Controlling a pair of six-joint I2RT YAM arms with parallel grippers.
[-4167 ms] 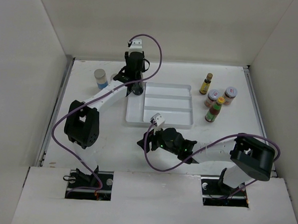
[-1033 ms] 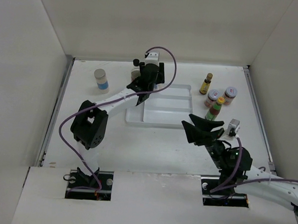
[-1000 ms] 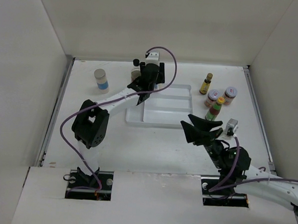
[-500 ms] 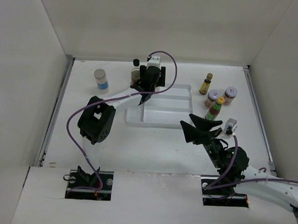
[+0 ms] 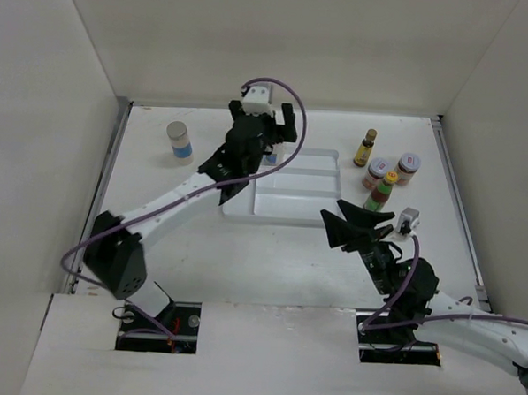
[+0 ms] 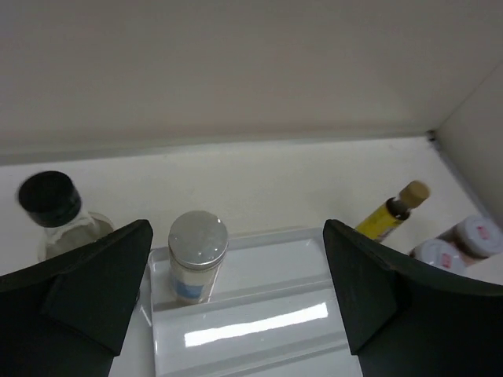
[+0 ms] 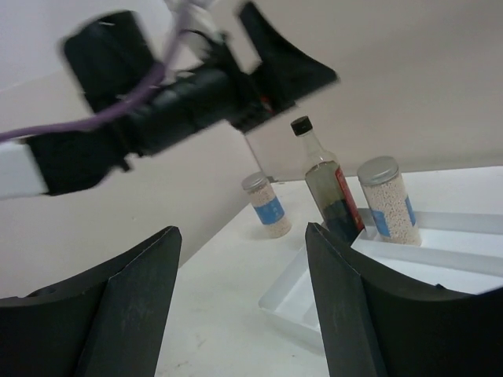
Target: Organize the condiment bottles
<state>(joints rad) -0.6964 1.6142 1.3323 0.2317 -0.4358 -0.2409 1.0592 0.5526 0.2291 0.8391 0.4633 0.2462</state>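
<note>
My left gripper (image 5: 263, 135) hangs open and empty above the white tray's (image 5: 290, 206) far left corner. Through its jaws (image 6: 236, 314) I see the silver-lidded jar (image 6: 196, 255) standing upright in that corner. The dark black-capped bottle (image 6: 55, 212) stands in the tray's left compartment. The blue-labelled white jar (image 5: 179, 140) is at the far left. The tiny yellow bottle (image 5: 365, 147), two red-labelled jars (image 5: 378, 171) (image 5: 408, 168) and the red-sauce yellow-capped bottle (image 5: 381, 193) cluster right of the tray. My right gripper (image 5: 360, 225) is open and empty near the tray's front right corner.
White walls close in the table on the back, left and right. The tray (image 7: 314, 298) has long compartments; only the far one holds a jar. The left arm (image 7: 181, 102) crosses high in the right wrist view.
The left gripper has opened wide, let go of the silver-lidded jar and drawn up and back from it; its arm has stretched out. The right gripper has opened slightly and moved up and to the right.
</note>
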